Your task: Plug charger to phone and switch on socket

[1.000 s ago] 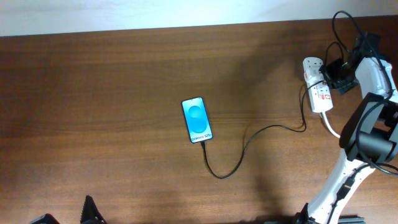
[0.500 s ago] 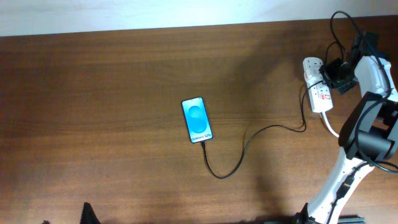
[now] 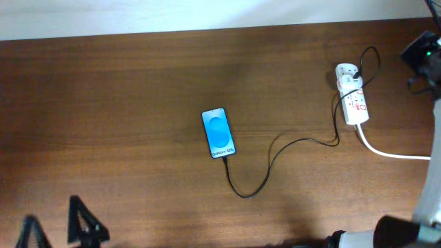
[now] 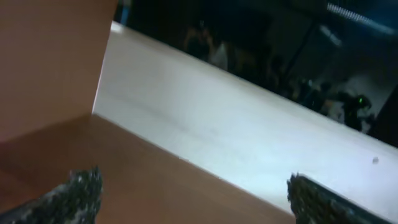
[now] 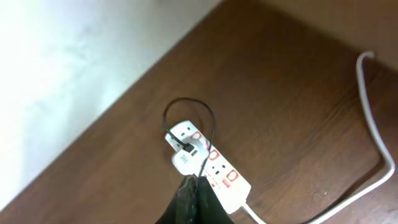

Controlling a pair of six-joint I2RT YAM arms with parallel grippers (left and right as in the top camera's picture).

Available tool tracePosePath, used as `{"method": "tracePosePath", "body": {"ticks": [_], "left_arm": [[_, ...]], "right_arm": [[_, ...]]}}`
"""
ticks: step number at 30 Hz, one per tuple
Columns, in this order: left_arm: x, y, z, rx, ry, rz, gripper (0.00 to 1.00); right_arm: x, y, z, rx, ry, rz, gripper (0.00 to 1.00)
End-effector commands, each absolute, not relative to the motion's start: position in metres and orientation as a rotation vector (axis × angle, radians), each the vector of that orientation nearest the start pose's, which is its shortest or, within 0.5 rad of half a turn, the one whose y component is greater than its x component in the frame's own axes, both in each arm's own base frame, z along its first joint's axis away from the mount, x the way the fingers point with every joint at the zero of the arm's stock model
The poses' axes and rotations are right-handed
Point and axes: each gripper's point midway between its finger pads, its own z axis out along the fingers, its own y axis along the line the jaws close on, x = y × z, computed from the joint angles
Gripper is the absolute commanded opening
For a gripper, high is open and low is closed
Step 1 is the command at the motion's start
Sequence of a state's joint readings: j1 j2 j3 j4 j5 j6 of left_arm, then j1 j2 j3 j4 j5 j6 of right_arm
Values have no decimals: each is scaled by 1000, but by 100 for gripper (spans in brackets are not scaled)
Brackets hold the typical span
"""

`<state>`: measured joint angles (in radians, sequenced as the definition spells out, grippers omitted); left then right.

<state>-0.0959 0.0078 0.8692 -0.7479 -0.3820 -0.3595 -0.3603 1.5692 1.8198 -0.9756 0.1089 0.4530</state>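
The phone (image 3: pixel 218 133) lies face up at the table's middle, its blue screen lit. The charger (image 3: pixel 275 155), a thin black cable, runs from the phone's lower edge in a loop to the socket (image 3: pixel 353 103) at the far right. In the right wrist view the cable (image 5: pixel 208 124) loops into a white adapter on the socket (image 5: pixel 227 180). My right gripper (image 5: pixel 194 190) is shut and empty, raised above the socket; in the overhead view it (image 3: pixel 420 52) is blurred at the right edge. My left gripper (image 4: pixel 199 202) is open and empty, and blurred at the overhead view's bottom left (image 3: pixel 58 227).
The socket's thick white cord (image 3: pixel 393 154) runs off to the right and also shows in the right wrist view (image 5: pixel 373 124). A pale wall (image 3: pixel 207 14) borders the table's far edge. The right arm's base (image 3: pixel 386 234) stands at the bottom right.
My right gripper has left the socket and risen up and to the right, so the whole socket now shows. My left gripper has shifted at the bottom left.
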Motion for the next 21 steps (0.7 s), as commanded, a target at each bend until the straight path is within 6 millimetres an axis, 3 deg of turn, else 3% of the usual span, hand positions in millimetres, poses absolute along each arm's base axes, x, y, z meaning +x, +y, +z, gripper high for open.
{"method": "tracePosePath", "body": {"ticks": [1, 6, 9, 14, 19, 21], "left_arm": [[149, 54, 324, -516, 1441, -52, 100], [211, 46, 246, -613, 1446, -165, 99], [232, 31, 220, -549, 1425, -243, 99], [241, 25, 189, -534, 1468, -251, 99], [240, 25, 159, -543, 1589, -214, 99], [240, 25, 157, -543, 1596, -210, 99]], "right_arm": [[383, -156, 351, 866, 2081, -69, 4], [363, -148, 368, 850, 2061, -67, 4], [360, -146, 366, 855, 2075, -67, 4], [356, -137, 374, 827, 2066, -18, 4], [335, -129, 402, 797, 1993, -9, 4], [328, -126, 409, 790, 1976, -8, 8]]}}
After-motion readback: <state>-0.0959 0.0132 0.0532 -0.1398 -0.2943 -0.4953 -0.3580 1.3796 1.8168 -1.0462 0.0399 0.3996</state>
